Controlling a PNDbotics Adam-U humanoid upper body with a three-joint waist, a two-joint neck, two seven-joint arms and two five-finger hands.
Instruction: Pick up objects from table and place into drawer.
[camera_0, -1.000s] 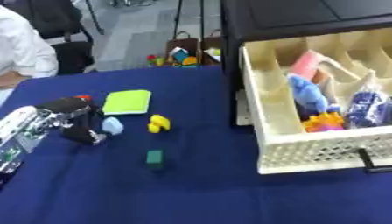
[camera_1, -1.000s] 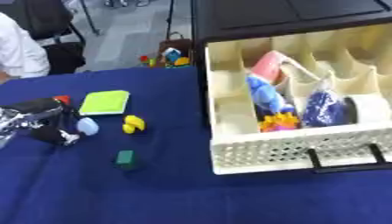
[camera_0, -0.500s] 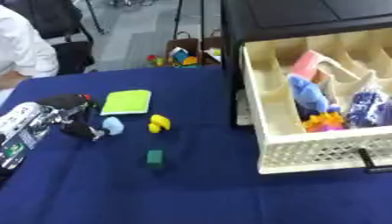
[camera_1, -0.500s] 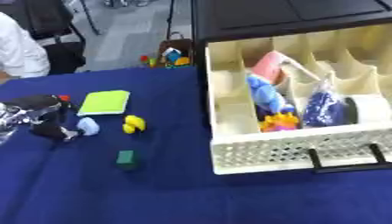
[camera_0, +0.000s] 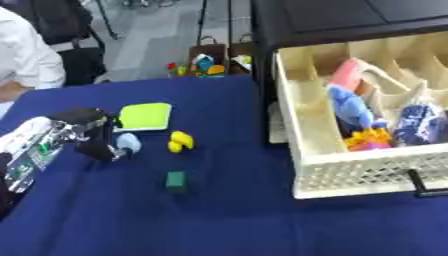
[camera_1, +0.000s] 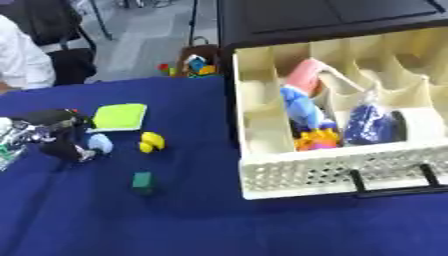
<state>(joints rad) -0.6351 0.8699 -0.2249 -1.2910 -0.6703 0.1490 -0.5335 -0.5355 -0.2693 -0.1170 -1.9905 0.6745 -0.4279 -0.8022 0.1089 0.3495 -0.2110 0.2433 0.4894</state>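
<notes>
Left hand (camera_0: 92, 135) at table's (camera_0: 219, 220) left edge, fingers open beside pale blue object (camera_0: 129, 142). Yellow piece (camera_0: 180, 141) just beside, green block (camera_0: 177, 181) nearer front. Open drawer (camera_0: 350, 175) at right edge.

This is looking like a robot test room or lab rather than a home. A table (camera_0: 219, 215) covered in dark blue cloth is standing on a plain grey floor (camera_0: 157, 40), with small toys lying on it as test pieces. Behind the table, thin black stand legs (camera_0: 203, 20) are rising from the floor, and a bag of bright toys (camera_0: 208, 62) is sitting there. A person in a white shirt (camera_0: 26, 60) is sitting at the table's far left edge.
</notes>
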